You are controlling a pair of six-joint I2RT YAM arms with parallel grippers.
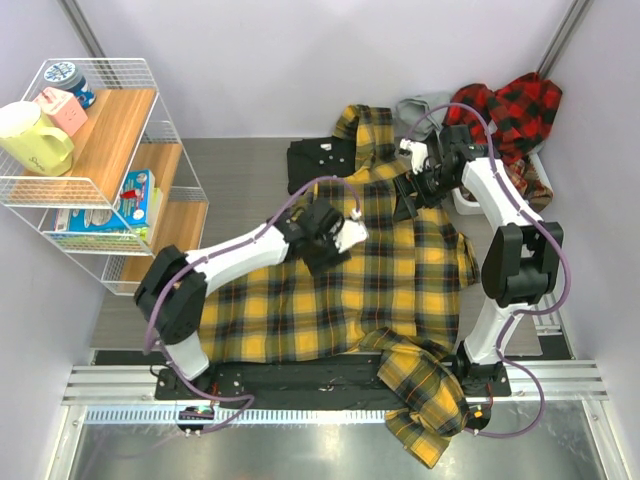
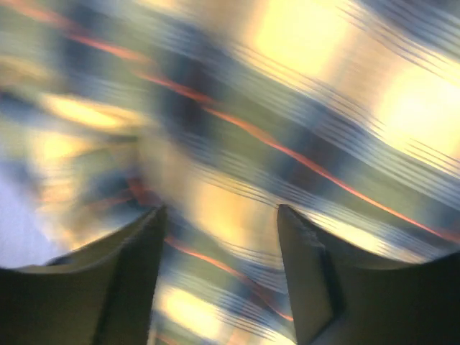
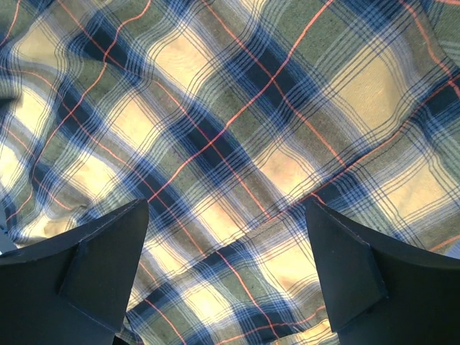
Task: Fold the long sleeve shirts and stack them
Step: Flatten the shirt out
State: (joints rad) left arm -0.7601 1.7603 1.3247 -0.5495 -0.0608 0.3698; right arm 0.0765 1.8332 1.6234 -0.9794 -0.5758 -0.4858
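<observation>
The yellow-and-black plaid shirt [image 1: 390, 290] lies spread across the table, with one sleeve [image 1: 425, 415] hanging over the near edge. A black shirt [image 1: 318, 162] lies folded behind it. A red-and-black plaid shirt [image 1: 512, 108] is heaped at the back right. My left gripper [image 1: 326, 244] hovers over the middle of the plaid shirt. In the blurred left wrist view the left gripper [image 2: 221, 208] has its jaws apart, with nothing between them. My right gripper [image 1: 408, 196] is over the shirt's upper right part. The right wrist view shows it [image 3: 226, 205] wide open above flat plaid cloth [image 3: 237, 129].
A wire shelf rack [image 1: 100, 150] with wooden boards stands at the left, holding a mug [image 1: 32, 138], boxes and a jar. A grey cloth [image 1: 420, 106] lies at the back beside the red shirt. A white bin [image 1: 466, 203] sits at the right.
</observation>
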